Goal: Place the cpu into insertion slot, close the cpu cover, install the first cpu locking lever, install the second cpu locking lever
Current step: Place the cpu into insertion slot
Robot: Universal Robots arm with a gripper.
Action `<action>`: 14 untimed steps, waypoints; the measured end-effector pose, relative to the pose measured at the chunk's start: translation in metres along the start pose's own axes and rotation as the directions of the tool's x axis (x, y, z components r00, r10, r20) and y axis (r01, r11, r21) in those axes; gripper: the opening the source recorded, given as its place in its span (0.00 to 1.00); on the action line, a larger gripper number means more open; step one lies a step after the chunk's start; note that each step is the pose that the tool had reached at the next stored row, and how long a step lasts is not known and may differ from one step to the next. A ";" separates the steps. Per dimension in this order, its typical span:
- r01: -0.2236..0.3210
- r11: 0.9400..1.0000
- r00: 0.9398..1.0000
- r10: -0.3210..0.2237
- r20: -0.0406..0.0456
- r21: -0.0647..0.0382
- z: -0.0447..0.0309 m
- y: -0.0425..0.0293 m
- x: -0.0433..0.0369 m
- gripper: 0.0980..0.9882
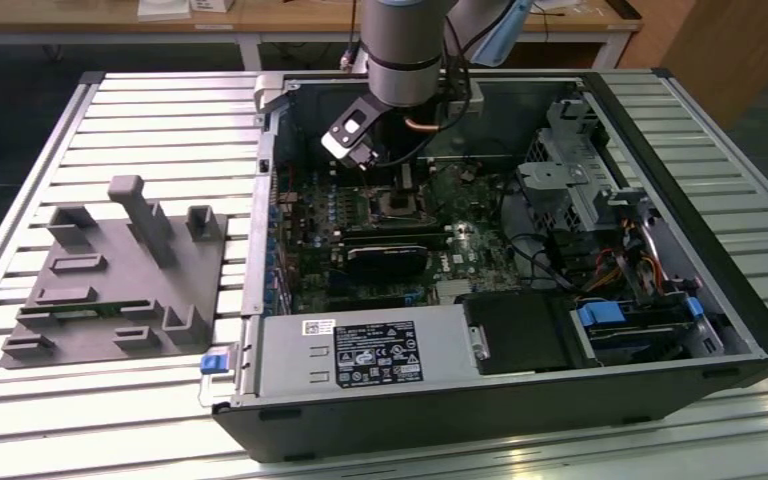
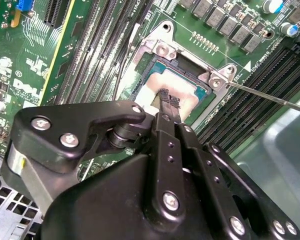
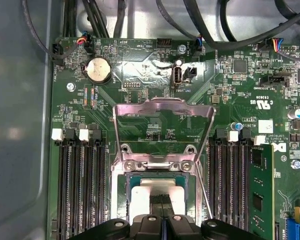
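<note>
Green board [image 3: 140, 107] in open case [image 1: 491, 420]; tool [image 2: 168, 100] pinched together, apparently atop cpu [image 2: 186, 82]; cpu cover [image 3: 162, 106] open

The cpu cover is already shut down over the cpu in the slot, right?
Not quite. The cpu cover is open, swung back off the insertion slot, as the first wrist view shows. The cpu does lie in the slot, uncovered, with the pincer down at it.

A robotics lab or workshop: slatted aluminium worktable [image 1: 157, 110], opened black computer tower [image 1: 491, 410], wooden benches [image 1: 291, 18] behind.
</note>
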State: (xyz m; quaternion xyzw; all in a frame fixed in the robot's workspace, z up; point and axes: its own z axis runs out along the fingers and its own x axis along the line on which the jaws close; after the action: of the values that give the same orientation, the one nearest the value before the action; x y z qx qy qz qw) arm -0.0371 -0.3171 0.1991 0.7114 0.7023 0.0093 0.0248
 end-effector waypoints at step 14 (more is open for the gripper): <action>0.000 1.000 1.000 0.000 0.000 -0.001 -0.0132 0.0007 -0.0002 0.01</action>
State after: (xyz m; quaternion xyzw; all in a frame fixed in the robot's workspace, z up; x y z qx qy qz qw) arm -0.0370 -0.3169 0.2124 0.7114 0.7023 0.0097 0.0249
